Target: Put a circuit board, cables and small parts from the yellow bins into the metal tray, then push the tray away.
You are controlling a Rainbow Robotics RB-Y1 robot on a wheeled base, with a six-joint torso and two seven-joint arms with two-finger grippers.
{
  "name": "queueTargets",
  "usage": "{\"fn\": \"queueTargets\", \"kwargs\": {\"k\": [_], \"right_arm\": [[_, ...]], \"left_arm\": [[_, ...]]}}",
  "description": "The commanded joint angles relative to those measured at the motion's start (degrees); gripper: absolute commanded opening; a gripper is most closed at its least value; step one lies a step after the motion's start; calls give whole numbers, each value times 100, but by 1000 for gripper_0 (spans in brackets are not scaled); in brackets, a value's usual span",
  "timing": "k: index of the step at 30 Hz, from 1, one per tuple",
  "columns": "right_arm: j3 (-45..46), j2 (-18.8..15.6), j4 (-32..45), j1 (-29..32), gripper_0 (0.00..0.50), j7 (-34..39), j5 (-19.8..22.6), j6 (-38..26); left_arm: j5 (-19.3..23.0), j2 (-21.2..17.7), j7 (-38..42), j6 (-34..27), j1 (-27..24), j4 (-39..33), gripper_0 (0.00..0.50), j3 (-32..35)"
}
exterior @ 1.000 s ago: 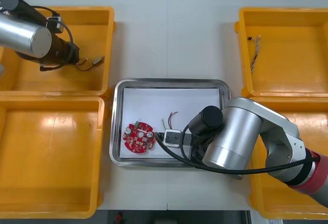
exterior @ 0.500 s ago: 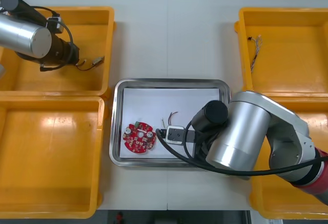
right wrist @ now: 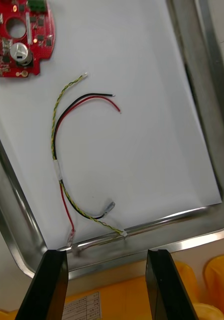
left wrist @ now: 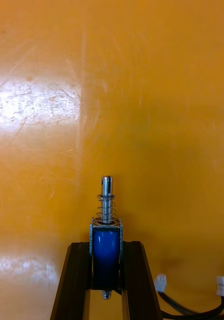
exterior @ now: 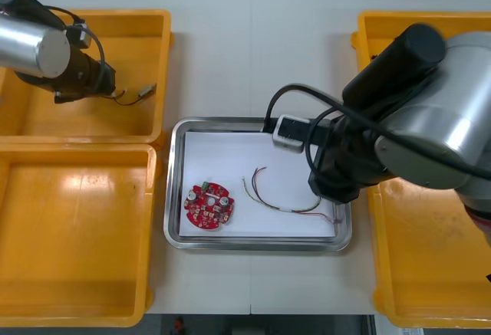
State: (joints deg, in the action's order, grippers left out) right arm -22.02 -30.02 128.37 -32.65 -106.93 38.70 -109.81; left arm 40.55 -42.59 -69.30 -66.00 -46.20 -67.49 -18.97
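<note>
Right pincer [right wrist: 106,252] rose, spread, above the table's [exterior: 253,59] tray [exterior: 175,197]; left pincer [left wrist: 106,245], over a yellow bin [exterior: 163,59], pinches a small metal part [left wrist: 106,220].

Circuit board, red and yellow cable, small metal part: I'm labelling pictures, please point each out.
circuit board [exterior: 209,205], front view, red face.
red and yellow cable [right wrist: 56,168], right wrist view, white band.
small metal part [left wrist: 106,247], left wrist view, blue body.

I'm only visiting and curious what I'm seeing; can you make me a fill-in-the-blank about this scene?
The round circuit board in the metal tray is ___.
The cable beside it is red and ___.
The left claw holds a small metal part; the open right claw holds ___.
Missing: red; yellow; nothing.
</note>
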Motion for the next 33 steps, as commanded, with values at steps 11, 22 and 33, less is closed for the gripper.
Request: {"fn": "queueTargets", "kwargs": {"k": [11, 22, 33], "right_arm": [[1744, -812, 179, -181, 451, 1262, 621, -19], [2430, -979, -568, -339, 452, 1886, 542, -19], [2685, -1067, -1728, -937, 450, 1895, 68, -19]], "left_arm": [[-12, -329, -506, -2330, 50, -2172, 0, 1001], [128, 49, 119, -3507, 50, -3718, 2, 1001], [181, 418, 1200, -3991, 50, -5028, 1, 263]]}}
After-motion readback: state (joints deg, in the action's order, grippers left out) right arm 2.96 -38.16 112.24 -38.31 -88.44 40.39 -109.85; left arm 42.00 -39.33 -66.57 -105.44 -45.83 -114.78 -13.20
